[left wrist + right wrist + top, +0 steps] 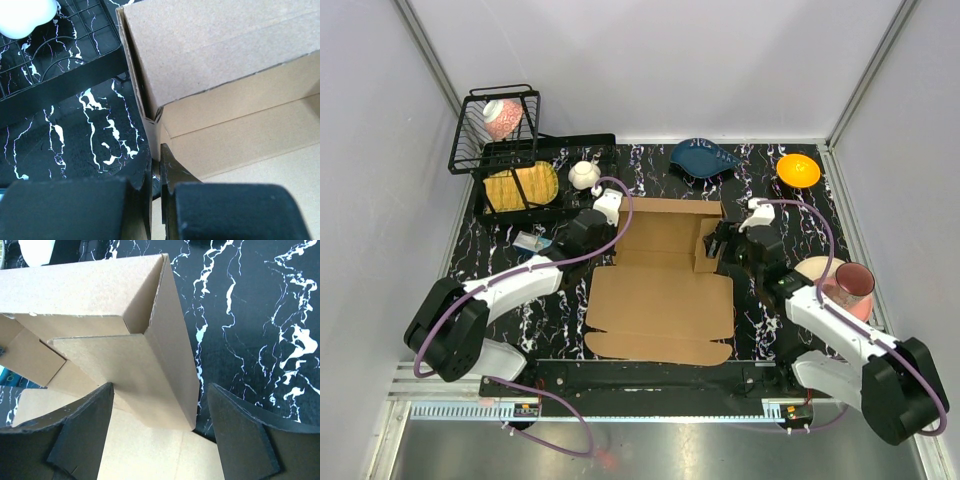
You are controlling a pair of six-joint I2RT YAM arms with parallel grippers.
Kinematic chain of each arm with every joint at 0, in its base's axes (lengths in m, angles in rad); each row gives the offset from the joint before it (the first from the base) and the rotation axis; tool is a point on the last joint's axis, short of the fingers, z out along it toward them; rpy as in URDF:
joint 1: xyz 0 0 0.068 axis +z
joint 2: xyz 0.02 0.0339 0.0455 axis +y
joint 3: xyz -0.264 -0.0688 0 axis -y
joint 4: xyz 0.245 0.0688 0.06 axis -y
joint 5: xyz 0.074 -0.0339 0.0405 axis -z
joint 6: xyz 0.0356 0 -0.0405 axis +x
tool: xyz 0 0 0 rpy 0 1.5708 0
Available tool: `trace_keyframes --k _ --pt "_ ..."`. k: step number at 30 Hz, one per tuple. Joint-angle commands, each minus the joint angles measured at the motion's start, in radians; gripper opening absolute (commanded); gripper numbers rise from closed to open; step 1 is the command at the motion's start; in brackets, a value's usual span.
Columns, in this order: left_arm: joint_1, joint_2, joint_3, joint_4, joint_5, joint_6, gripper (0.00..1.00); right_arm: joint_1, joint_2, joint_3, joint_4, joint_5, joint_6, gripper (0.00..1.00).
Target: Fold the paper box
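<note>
The paper box [665, 285] is brown cardboard, lying half folded in the middle of the black marbled mat, with its back wall raised and its front flaps flat. My left gripper [588, 232] is at the box's left back corner. In the left wrist view its jaws [156, 160] are pressed together on the thin left side flap [159, 131]. My right gripper [725, 243] is at the raised right side wall. In the right wrist view it [160, 390] is open and straddles that wall [165, 365], one finger inside the box and one outside.
A black wire basket [470, 125] holds a pink patterned item at the back left, above a black rack [525, 150] with a yellow plate. A white pot [584, 175], a blue dish [705, 158], an orange bowl [798, 170] and a pink cup [852, 282] ring the box.
</note>
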Motion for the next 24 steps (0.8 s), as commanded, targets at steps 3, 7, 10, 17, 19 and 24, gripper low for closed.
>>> trace_keyframes --k 3,7,10,17,19,24 --pt "-0.018 0.004 0.011 -0.04 0.097 0.028 0.0 0.005 0.124 0.045 0.134 0.055 -0.075 0.82" --pt "-0.018 0.006 0.014 -0.048 0.112 0.033 0.0 0.004 0.202 0.071 0.143 0.061 -0.068 0.82" --pt "-0.018 0.003 0.015 -0.051 0.117 0.037 0.0 0.005 0.25 0.102 0.126 0.078 -0.068 0.81" --pt "-0.02 -0.003 0.017 -0.051 0.124 0.037 0.0 0.005 0.328 0.17 0.092 0.152 -0.101 0.67" --pt "-0.02 -0.005 0.017 -0.052 0.126 0.037 0.0 0.005 0.339 0.177 0.092 0.183 -0.106 0.58" --pt "-0.02 -0.009 0.023 -0.057 0.132 0.033 0.0 0.011 0.385 0.193 0.089 0.25 -0.123 0.4"
